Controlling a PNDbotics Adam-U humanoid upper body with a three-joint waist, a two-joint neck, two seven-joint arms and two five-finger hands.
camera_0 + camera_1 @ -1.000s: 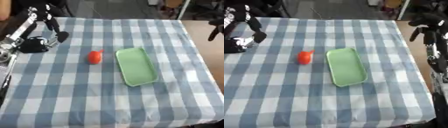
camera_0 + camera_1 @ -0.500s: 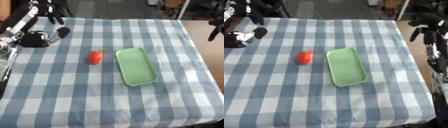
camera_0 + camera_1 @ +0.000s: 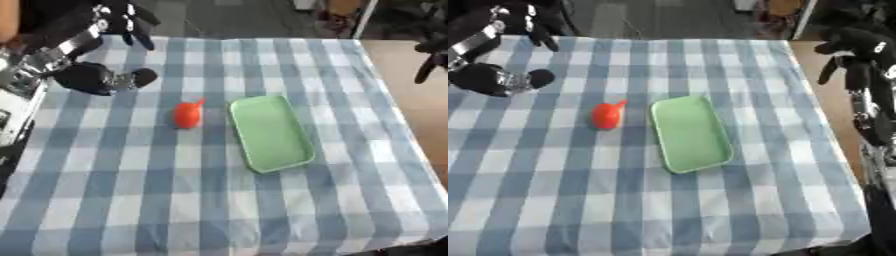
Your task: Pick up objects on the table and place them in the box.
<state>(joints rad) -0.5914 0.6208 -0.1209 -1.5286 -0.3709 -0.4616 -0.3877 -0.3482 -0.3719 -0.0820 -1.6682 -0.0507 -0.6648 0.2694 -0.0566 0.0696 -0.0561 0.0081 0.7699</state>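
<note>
Left hand (image 3: 125, 20) now up at far-left corner of table, fingers stretched out sideways, holding nothing. Was just as high a sec ago, hovering near the same spot, so only shifting a little sideways, not pulling away. Right hand (image 3: 852, 47) off table's right edge, fingers drooping loose, also empty, hasn't budged. Red thing (image 3: 187, 114) lying on the checked cloth (image 3: 219, 200) mid-table, just left of the green tray (image 3: 270, 132), close but apart, same spot as before. Tray empty. So task basically not started, nothing picked yet. Prob means left arm just starting its reach for the red thing. Red thing wide open to either side, tbh.
</note>
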